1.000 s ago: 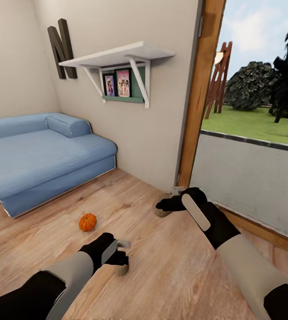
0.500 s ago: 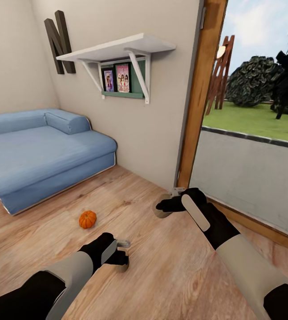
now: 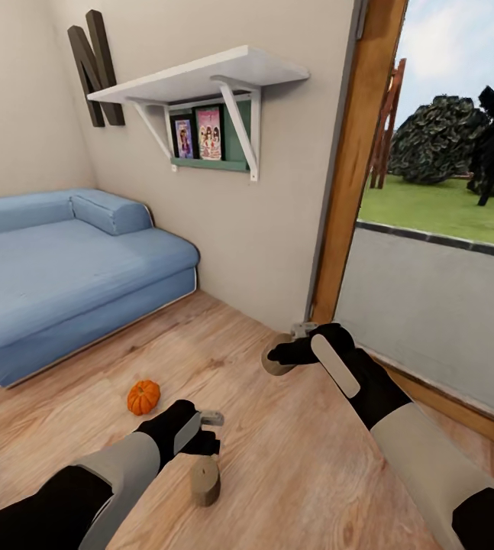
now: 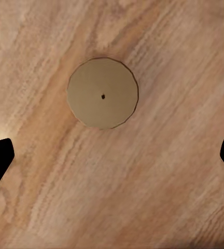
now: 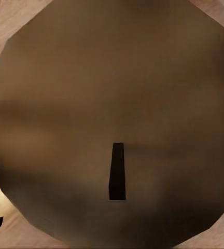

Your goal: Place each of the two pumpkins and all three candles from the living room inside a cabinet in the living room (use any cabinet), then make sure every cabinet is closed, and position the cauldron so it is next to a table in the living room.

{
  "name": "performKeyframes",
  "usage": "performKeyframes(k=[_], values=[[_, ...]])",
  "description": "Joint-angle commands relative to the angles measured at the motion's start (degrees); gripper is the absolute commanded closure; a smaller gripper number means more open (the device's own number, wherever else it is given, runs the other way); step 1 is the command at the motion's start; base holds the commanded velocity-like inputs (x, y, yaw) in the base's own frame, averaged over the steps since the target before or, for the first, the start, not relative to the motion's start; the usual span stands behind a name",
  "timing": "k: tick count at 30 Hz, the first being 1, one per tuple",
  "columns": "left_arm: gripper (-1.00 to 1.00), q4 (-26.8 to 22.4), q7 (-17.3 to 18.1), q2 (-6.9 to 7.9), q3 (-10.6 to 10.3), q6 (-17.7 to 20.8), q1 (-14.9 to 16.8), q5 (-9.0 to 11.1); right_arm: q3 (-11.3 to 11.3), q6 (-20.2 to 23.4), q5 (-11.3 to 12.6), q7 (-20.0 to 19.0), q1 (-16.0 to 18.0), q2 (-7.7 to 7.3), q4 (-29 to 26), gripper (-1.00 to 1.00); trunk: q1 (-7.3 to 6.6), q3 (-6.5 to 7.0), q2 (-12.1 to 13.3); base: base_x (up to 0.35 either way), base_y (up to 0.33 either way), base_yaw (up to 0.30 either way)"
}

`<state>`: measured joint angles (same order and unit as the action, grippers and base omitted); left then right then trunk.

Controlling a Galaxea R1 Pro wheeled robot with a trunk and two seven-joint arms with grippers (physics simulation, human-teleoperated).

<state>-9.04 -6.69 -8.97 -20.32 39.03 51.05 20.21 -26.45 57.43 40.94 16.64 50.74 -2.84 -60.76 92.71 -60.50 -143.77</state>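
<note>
As the left tool hangs spread above a stubby tan wax candle standing on the floor, low centre of frame, judged light, rigid, slippery: grip its sides. Right tool pinches another candle.

wood floor | on it: pumpkin, candle, blue sofa

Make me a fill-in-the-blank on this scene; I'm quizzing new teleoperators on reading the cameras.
1. The pumpkin lies on the wooden ____.
2. The left pincer hangs open above a ____.
3. The right pincer is at a second candle, whose top has a dark ____ in the right wrist view.
4. The sofa is ____ in colour.

Missing words: floor; candle; wick; blue
</note>
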Motion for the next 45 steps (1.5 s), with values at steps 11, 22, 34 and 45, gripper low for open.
performKeyframes(k=[11, 22, 34, 45], values=[[-1.00, -0.10, -0.43, -0.03, -0.34, 0.19, 0.01, 0.64, -0.18, 0.05, 0.55, 0.58, 0.06, -0.06, -0.06, 1.00, 0.02, -0.06, -0.02, 0.038, 0.000, 0.000], [-1.00, -0.10, -0.43, 0.01, -0.34, 0.08, 0.01, 0.62, -0.18, 0.05, 0.54, 0.58, 0.06, -0.06, -0.06, 1.00, 0.28, -2.27, -0.16, 0.000, 0.000, 0.000], [-1.00, -0.10, -0.45, 0.01, -0.25, 0.08, 0.01, 0.62, -0.18, 0.05, 0.54, 0.58, 0.06, -0.06, -0.06, 1.00, 0.59, -4.93, -0.32, 0.000, 0.000, 0.000], [-1.00, -0.10, -0.47, 0.01, 0.49, -0.01, 0.01, 0.62, -0.18, 0.07, 0.54, 0.58, 0.06, -0.06, -0.06, 1.00, 0.87, -7.37, -0.46, 0.000, 0.000, 0.000]])
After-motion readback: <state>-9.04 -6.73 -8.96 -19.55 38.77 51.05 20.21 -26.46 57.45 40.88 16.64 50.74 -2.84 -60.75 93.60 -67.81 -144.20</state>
